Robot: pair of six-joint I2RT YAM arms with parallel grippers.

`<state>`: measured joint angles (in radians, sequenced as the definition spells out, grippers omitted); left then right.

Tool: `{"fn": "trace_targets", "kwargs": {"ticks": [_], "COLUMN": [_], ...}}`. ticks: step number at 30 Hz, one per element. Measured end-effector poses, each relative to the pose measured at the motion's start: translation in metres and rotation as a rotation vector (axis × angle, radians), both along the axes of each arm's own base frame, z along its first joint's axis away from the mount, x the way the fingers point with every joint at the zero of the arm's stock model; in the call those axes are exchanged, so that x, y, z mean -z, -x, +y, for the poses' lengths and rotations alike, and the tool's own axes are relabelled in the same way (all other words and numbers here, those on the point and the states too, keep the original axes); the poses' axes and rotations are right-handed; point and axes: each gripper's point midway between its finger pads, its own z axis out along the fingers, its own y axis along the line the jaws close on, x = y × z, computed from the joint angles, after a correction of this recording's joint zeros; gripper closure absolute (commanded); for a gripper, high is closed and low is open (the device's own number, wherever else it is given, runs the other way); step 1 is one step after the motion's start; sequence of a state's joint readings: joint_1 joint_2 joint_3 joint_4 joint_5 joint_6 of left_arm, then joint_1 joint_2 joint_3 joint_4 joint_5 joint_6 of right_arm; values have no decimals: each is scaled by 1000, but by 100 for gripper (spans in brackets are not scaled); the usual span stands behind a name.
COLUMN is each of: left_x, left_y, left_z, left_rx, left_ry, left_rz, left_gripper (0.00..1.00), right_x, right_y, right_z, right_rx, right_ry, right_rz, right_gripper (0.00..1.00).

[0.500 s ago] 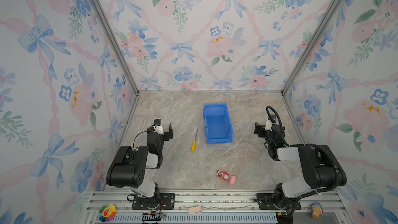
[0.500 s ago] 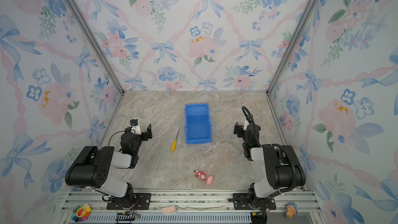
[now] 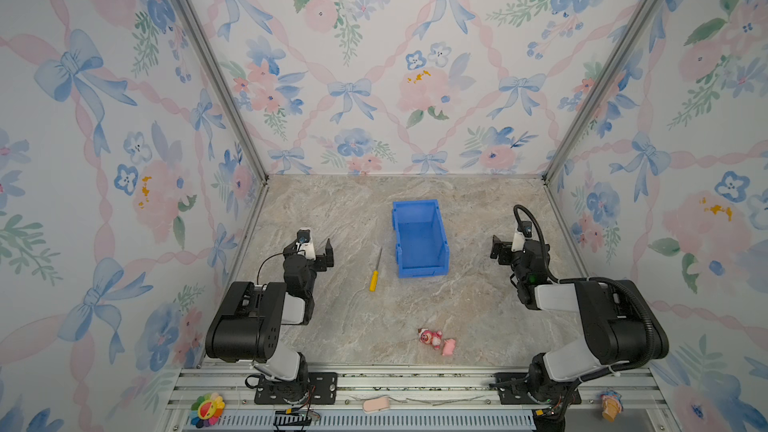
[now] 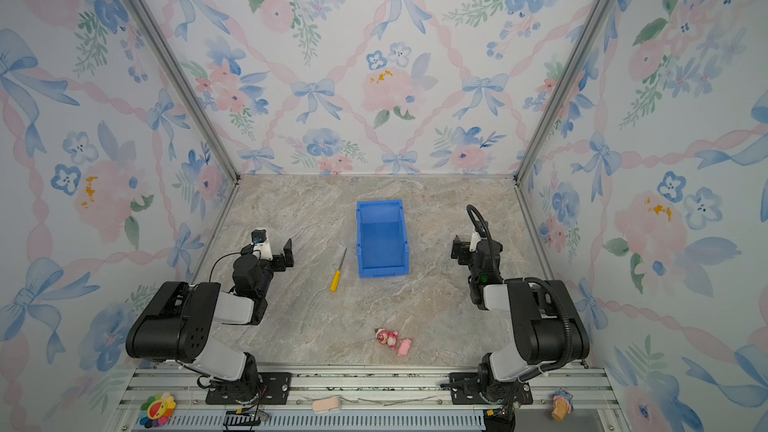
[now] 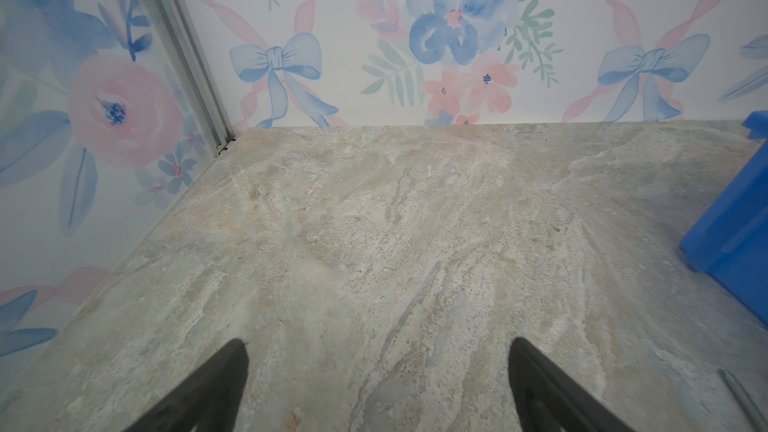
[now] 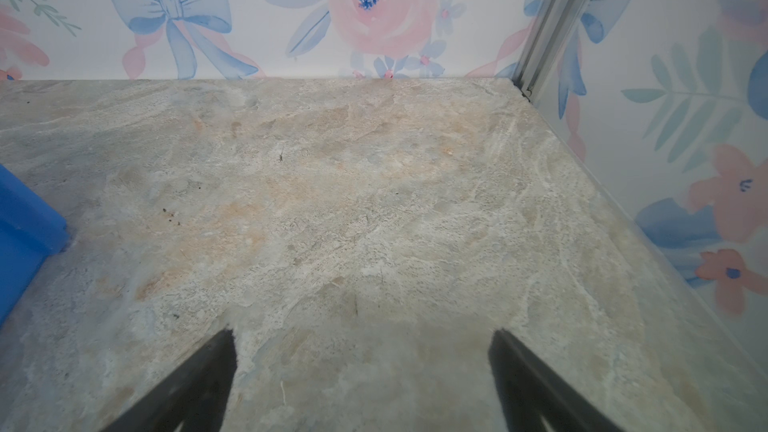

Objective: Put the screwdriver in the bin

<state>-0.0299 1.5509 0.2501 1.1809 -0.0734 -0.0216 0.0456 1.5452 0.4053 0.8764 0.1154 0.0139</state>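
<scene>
Lying beside the bin (image 3: 419, 238), the screwdriver (image 3: 375, 270) is untouched; left tool (image 5: 378, 347) and right tool (image 6: 363, 332) gape empty.

**Floral walls around a marbled tabletop**

Three papered walls close the space in: the back wall (image 3: 374, 76) and a side wall (image 3: 83, 160) at each end carry pink roses, blue bows and pink ribbon on white. Aluminium posts (image 3: 211, 64) rise from both back corners. The tabletop (image 3: 353, 218) is beige-grey marbled, evenly lit, with soft shadows. A slotted metal rail (image 3: 395, 380) lines its near edge.
</scene>
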Motion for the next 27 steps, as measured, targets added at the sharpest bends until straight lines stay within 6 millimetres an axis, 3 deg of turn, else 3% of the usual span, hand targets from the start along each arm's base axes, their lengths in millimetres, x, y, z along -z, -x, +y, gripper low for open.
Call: {"fn": "trace_targets", "kwargs": {"ticks": [19,27], "left_x": [0,-4], "left_y": [0,4], "left_z": [0,0], "left_rx": [0,-22], "left_ry": [0,-8], "left_rz": [0,-9], "left_gripper": [2,2], "right_x": [0,1], "right_y": [0,10], "right_z": [0,18], "right_rx": [-2,-125], "right_ry": [-1,-15], "right_rz": [-1,0], "right_gripper": [3,3]}}
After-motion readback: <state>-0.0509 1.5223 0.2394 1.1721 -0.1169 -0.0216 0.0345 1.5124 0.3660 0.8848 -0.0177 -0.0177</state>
